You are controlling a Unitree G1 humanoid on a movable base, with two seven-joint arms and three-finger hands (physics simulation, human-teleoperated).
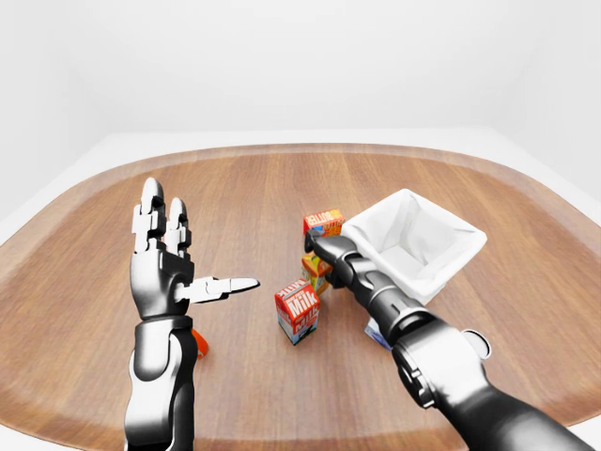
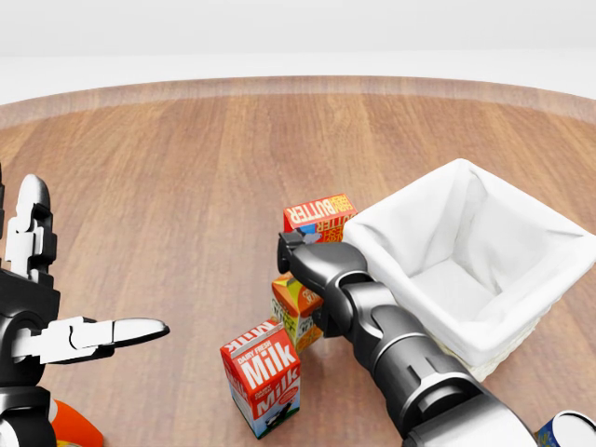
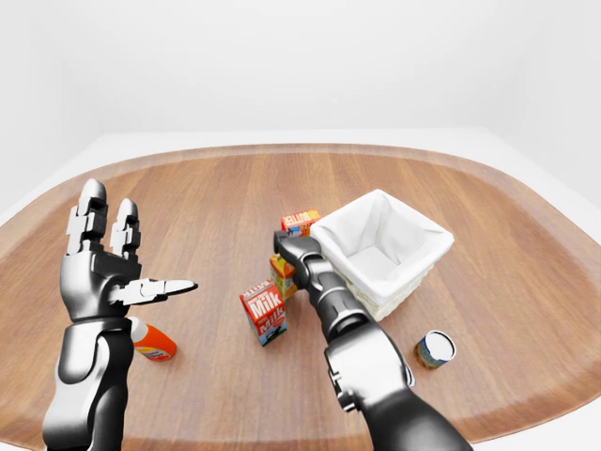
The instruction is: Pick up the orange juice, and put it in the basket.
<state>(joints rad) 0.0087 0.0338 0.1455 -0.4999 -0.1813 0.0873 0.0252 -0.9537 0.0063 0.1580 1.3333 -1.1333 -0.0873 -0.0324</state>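
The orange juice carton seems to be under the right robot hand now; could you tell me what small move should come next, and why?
Probably lift the right robot hand straight up a little. It sits on the orange juice carton, whose base appears to be off the table already, and the basket rim beside it stands higher than the carton. Whether the fingers are fully closed is hidden.

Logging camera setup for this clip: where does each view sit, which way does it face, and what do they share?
Left-eye view: on the head, looking down across the table; raised open left hand at left, right arm reaching to the orange juice.
Head view: on the head, closer on the basket, butter box and milk carton; right hand over the juice, its grip hidden.
Right-eye view: on the head, shifted sideways; adds a can and an orange bottle.
All three show both arms, cartons and basket.
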